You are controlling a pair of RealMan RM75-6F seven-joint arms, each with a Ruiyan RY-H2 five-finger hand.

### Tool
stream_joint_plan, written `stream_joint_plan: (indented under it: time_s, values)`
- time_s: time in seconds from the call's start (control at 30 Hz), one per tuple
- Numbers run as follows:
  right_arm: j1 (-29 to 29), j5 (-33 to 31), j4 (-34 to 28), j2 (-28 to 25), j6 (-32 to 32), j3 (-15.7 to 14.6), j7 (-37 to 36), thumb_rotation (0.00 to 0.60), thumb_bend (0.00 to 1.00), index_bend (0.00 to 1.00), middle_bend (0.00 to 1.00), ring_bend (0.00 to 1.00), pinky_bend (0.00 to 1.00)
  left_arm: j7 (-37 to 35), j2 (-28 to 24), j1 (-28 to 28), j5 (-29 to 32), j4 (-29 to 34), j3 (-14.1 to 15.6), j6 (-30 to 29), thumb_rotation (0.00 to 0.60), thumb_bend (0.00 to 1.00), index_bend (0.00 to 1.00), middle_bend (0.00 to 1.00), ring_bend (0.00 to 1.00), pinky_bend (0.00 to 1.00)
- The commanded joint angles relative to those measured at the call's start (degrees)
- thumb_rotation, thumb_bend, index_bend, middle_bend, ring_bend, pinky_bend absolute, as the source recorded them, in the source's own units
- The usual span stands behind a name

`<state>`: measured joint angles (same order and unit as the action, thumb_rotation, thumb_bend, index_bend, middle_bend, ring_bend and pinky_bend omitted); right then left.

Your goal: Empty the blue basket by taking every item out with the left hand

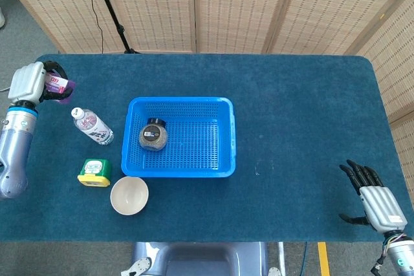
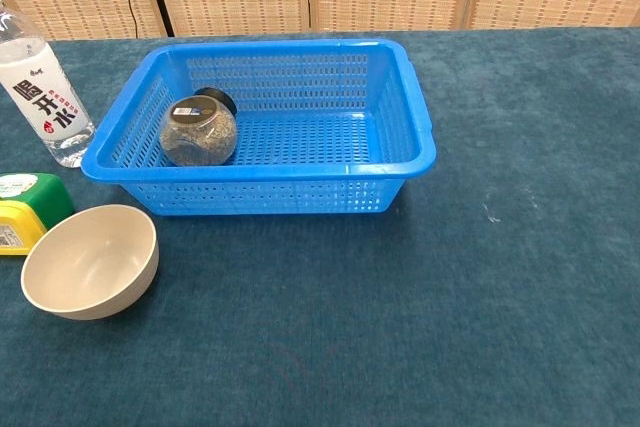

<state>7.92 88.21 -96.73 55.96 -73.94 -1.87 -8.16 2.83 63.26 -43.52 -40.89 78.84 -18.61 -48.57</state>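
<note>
Nearest the robot, at the right front corner of the dark blue cloth-covered surface (image 2: 480,327), the right robot hand (image 1: 378,201) rests idle with its black fingers spread and nothing in it, well apart from the action. Over on the left front sits a round beige ceramic-looking bowl (image 2: 90,261), and just beside it a small green-and-yellow lidded tin (image 2: 28,209): both look like things already out on the cloth. A step further back stands the rectangular blue perforated plastic basket (image 2: 400,162), and here's the catch: one item is left inside, a rounded clear glass jar with a black lid (image 2: 199,131), lying on its side near the basket's left wall. Left of the basket, a clear plastic water bottle with a white label (image 1: 92,126) stands on the cloth, apart from the basket. And at the far left edge, the left robot hand (image 1: 29,83) holds a small purple-and-pink packet (image 1: 59,86), fingers curled around it, well clear of the basket; whether it touches the cloth yet I can't tell. So by my reading the job is mostly done: the packet wants setting down, then the left robot hand must go back for that jar, the last thing showing in the basket.
</note>
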Motion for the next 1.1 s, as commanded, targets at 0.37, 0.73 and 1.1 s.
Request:
stream_joint_plan:
  time_s: [0.37, 0.73, 1.1]
  values:
    - [0.1, -0.2, 0.0, 0.1, 0.1, 0.0, 0.1, 0.6, 0.0, 0.0, 0.0, 0.0, 0.0, -1.8, -1.8, -0.6, -1.7, 3.2, -0.5, 7.4, 0.6, 0.02, 0.0, 0.0, 0.0, 0.19]
    - [-0.1, 0.2, -0.2, -0.2, -0.3, -0.1, -0.3, 0.6, 0.0, 0.0, 0.0, 0.0, 0.0, -11.1, -4.6, 3.2, -17.7, 11.2, -1.9, 3.4, 0.6, 0.02, 0.0, 0.0, 0.0, 0.18]
    - [0.0, 0.2, -0.2, -0.3, -0.4, 0.0, -0.6, 0.6, 0.0, 0.0, 0.0, 0.0, 0.0, -10.0, -8.5, 1.2, -26.0, 25.6, -1.1, 5.2, 0.6, 0.02, 0.0, 0.0, 0.0, 0.18]
